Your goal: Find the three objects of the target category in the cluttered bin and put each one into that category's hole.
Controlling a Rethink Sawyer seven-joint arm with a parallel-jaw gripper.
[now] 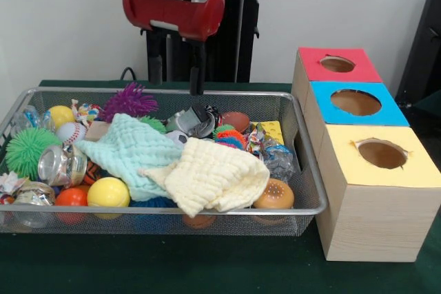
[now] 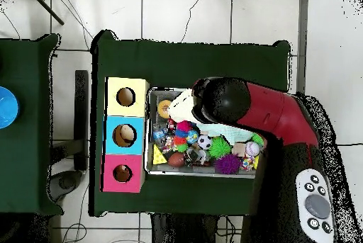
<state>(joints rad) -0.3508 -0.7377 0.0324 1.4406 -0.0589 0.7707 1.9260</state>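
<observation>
**Q:** What fills the left of the wire bin (image 1: 303, 170)?

**A:** A green spiky ball (image 1: 27, 148) sits against the left wall, with a crushed drink can (image 1: 60, 164) just beside it. A yellow ball (image 1: 108, 192) and an orange ball (image 1: 71, 197) lie along the front wall, and a baseball (image 1: 70, 131) sits farther back. A purple spiky ball (image 1: 129, 100) rests against the rear wall.

**Q:** And the middle?

**A:** 2 cloths cover it. A mint-green cloth (image 1: 129, 148) spreads over the clutter, and a pale yellow cloth (image 1: 215, 180) overlaps its right edge. Behind them lies a dark metallic object (image 1: 193, 120); what it is cannot be told.

**Q:** Where is the arm?

**A:** The red arm (image 1: 173, 1) hangs over the bin's front part. The gripper (image 1: 197, 74) points down high above the cloths, in front of the dark object and clear of all the contents. Its fingers are apart. In the overhead view the arm hides much of the bin.

**Q:** What lies to the right?

**A:** A toy burger bun (image 1: 275, 195) sits in the front right corner, a yellow cheese wedge (image 1: 271, 131) behind it. Beside the bin stands a wooden box with 3 holes: the red hole (image 1: 337, 64), the blue hole (image 1: 355, 102) and the yellow hole (image 1: 382, 153).
</observation>
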